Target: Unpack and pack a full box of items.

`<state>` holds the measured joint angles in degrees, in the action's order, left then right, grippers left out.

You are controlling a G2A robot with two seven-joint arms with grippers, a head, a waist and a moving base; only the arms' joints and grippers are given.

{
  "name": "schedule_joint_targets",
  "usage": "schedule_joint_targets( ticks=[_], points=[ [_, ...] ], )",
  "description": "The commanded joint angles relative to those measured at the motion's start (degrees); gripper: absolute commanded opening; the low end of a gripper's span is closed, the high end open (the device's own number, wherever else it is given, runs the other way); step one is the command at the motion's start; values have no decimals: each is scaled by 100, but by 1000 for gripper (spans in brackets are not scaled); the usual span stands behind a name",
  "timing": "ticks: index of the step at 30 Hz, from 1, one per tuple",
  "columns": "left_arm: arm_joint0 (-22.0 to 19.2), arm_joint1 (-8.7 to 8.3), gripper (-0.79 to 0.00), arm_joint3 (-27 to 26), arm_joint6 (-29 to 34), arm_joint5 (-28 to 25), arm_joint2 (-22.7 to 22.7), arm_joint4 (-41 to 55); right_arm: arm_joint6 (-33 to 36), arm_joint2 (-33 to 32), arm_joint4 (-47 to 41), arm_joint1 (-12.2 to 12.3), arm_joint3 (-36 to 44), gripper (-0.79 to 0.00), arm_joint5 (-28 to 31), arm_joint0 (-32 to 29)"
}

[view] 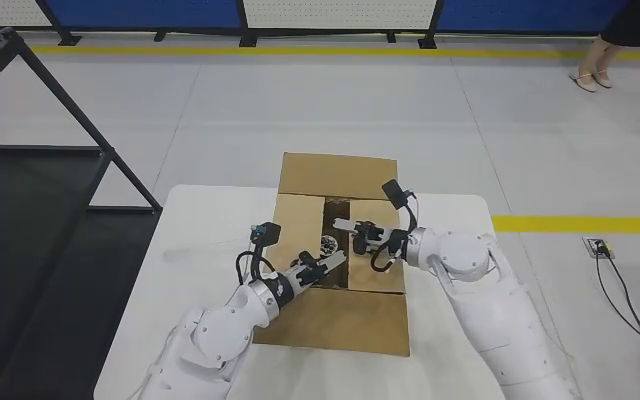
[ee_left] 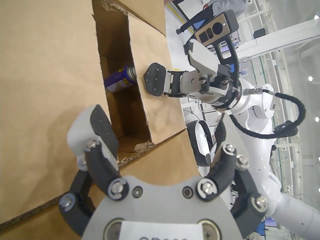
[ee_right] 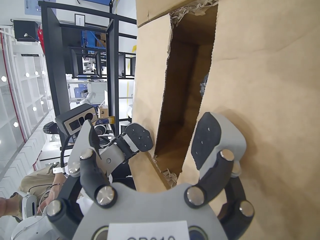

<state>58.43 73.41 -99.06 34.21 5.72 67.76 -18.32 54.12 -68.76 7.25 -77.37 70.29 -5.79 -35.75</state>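
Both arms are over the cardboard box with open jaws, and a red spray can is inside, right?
Not red: the left wrist view shows that the spray can inside the cardboard box is blue. The rest is right.

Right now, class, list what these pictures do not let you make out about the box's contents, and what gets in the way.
Left wrist view: the blue can is partly hidden behind a box flap.
Right wrist view: a dark item peeks past a flap; unidentifiable.
Top view: contents in the gap are too small; how full the box is cannot be told.
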Motion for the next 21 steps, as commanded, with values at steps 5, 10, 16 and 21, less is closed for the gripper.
schedule_joint_targets(
  ticks=[5, 10, 16, 21],
  points=[
    [38, -8, 0, -45, -9, 4, 20, 9, 23, 15, -111, 18, 31, 0, -8, -12],
    [141, -23, 0, -245, -64, -130, 95, 70, 79, -70, -282, 51, 75, 0, 47, -44],
    [354, -67, 0, -660, -82, -345, 348, 205, 11, -271, -465, 112, 277, 0, 131, -188],
    [566, -114, 0, -1063, -52, -609, 642, 420, 13, -446, -614, 169, 501, 0, 214, -326]
  ],
)
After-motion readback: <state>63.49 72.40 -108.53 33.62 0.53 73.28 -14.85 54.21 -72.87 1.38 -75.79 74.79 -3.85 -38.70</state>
